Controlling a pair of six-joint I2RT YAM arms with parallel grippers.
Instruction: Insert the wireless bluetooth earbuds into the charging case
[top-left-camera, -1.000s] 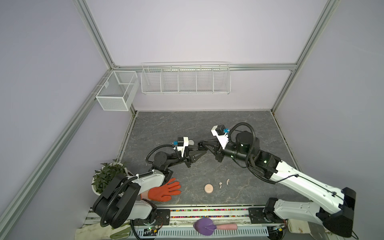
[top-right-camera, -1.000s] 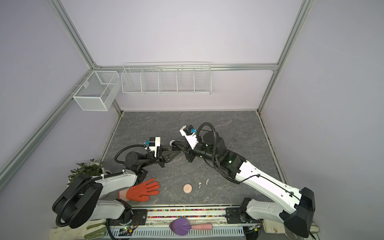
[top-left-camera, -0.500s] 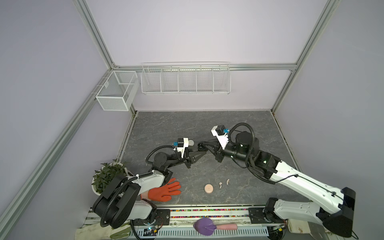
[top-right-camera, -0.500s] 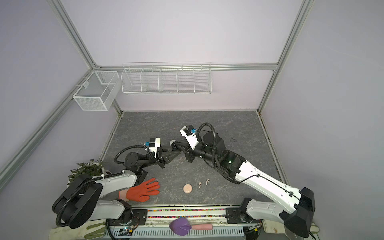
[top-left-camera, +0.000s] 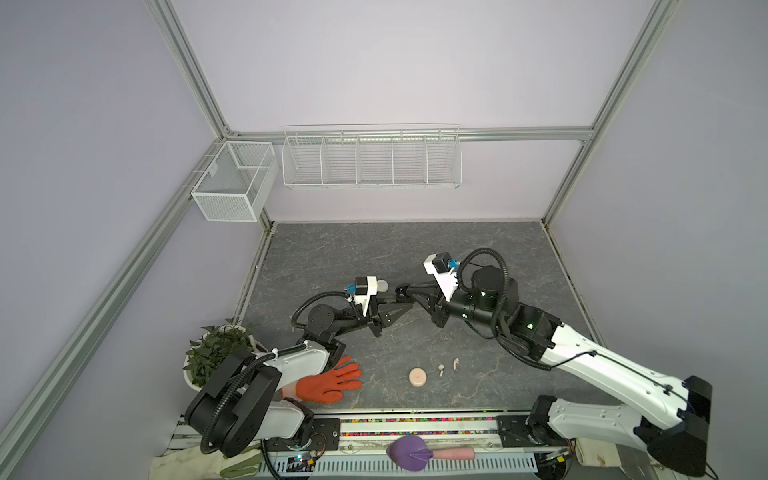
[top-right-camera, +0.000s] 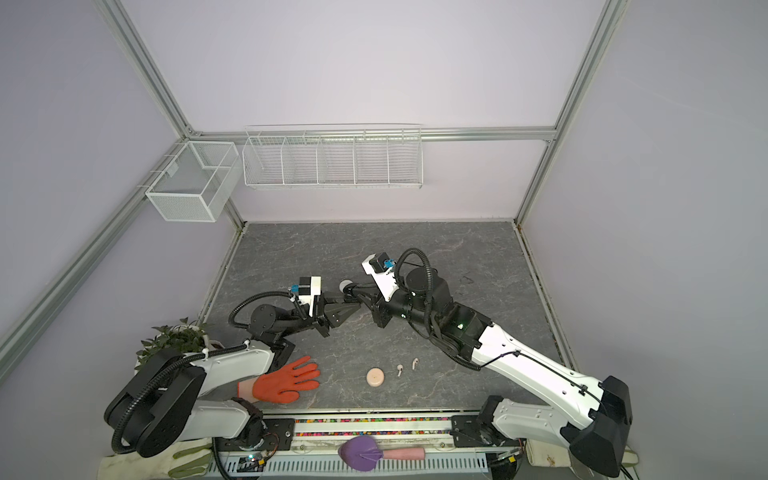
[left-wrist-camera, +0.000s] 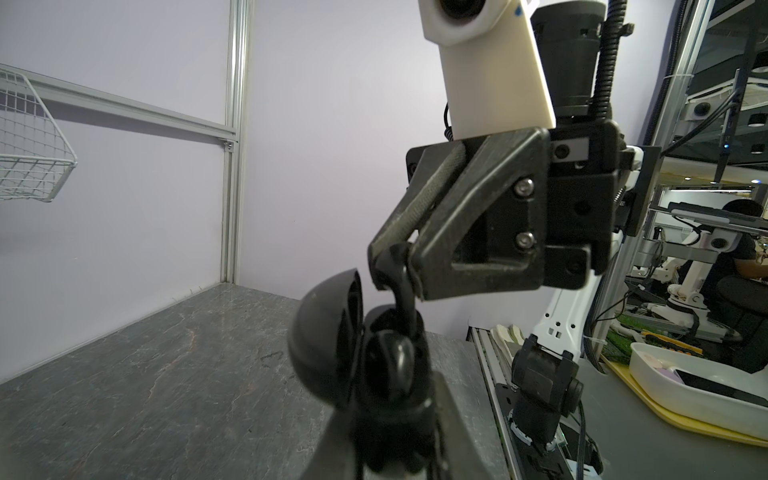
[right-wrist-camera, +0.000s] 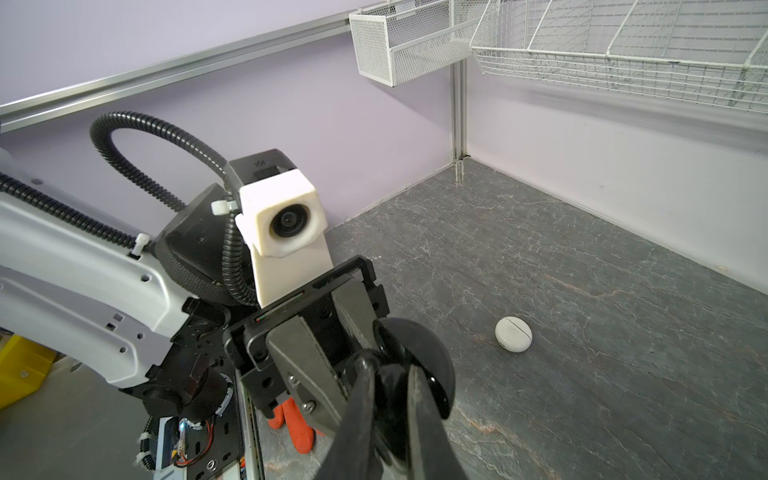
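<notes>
Earbud (left-wrist-camera: 405, 300) in right gripper (left-wrist-camera: 392, 266), hidden in top views, case (left-wrist-camera: 320, 340) seemingly open

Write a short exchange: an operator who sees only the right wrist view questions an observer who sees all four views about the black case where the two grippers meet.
Operator: The black case is half hidden here. Am I holding anything?
Observer: Yes. In the left wrist view the right gripper is shut on a black earbud, whose lower end is at the mouth of the open case, which the left gripper holds.
Operator: Are any earbuds lying on the table?
Observer: In both top views two pale earbuds lie loose beside a closed pink case, near the arms' bases.
</notes>
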